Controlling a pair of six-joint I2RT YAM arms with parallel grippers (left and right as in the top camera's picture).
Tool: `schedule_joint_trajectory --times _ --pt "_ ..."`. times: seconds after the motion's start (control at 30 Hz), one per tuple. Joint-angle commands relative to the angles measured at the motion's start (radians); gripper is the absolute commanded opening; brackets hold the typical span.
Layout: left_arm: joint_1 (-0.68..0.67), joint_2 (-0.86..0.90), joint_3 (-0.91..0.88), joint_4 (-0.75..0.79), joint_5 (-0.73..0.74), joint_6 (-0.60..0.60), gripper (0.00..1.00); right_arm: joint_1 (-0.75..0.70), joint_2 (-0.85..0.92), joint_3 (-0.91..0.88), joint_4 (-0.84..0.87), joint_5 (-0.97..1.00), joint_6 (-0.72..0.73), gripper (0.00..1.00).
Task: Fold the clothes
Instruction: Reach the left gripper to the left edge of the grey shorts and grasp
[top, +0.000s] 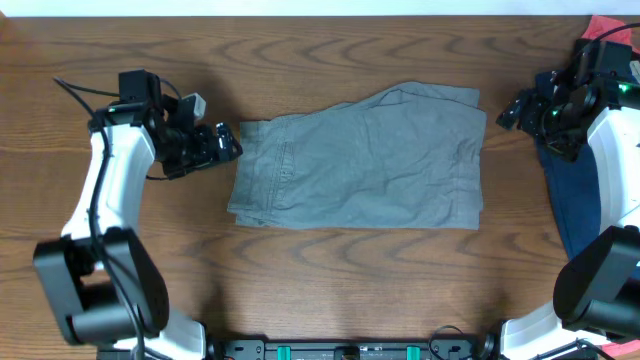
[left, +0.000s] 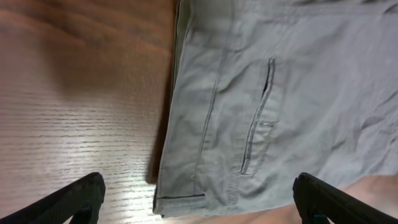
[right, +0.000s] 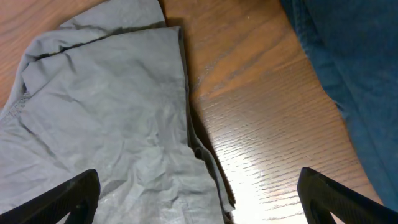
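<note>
On the brown wood-grain worktop (top: 330, 290), a grey cotton garment with a slit pocket (top: 365, 160) lies flat at centre, already doubled over, its long axis running left to right between the arms. A dark blue denim garment (top: 575, 200) lies at the right edge. The left gripper (top: 225, 143) sits just beside the grey garment's left end, the right gripper (top: 510, 108) just off its far right corner; both have their fingers spread and hold nothing.

Dark brown wooden table (top: 330, 280) with bold wavy grain, a pale strip (top: 300, 6) beyond its far edge, soft white glare (right: 249, 180) sheening the wood
</note>
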Motion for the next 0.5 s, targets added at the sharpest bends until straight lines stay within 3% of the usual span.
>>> schedule_joint_trajectory --times 0.0,0.47 --pt "0.001 0.053 0.013 -0.01 0.048 0.057 0.98 -0.002 -0.001 0.001 -0.001 0.003 -0.012 0.99" --pt "0.001 0.273 0.004 0.017 0.135 0.124 0.98 -0.002 -0.001 0.001 0.0 0.003 -0.012 0.99"
